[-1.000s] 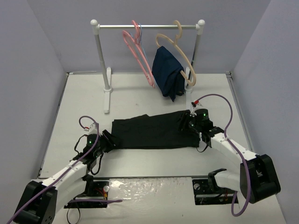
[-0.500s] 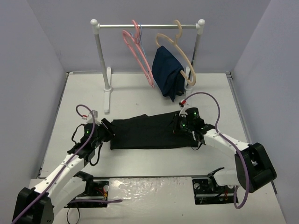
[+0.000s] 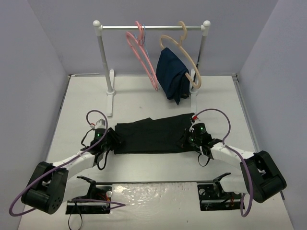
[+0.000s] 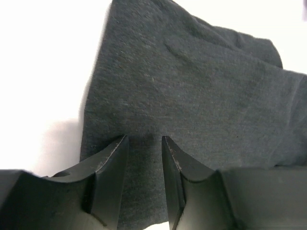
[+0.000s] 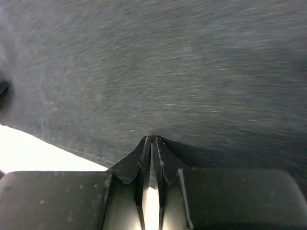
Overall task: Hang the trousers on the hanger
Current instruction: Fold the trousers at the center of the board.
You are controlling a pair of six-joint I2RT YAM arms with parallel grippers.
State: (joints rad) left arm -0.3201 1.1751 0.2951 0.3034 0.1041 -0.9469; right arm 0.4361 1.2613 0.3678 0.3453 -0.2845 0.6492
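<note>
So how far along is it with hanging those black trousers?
Barely started. The trousers lie flat on the table. The right gripper seems pinched shut on their right edge; the left gripper straddles the left edge, jaws open. Lifting and draping them over the pink hanger on the rail is all left.

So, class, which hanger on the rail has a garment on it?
The thick tan hanger, toward the right of the rail: a navy-blue garment hangs from it, while the thin pink hanger beside it is bare.
</note>
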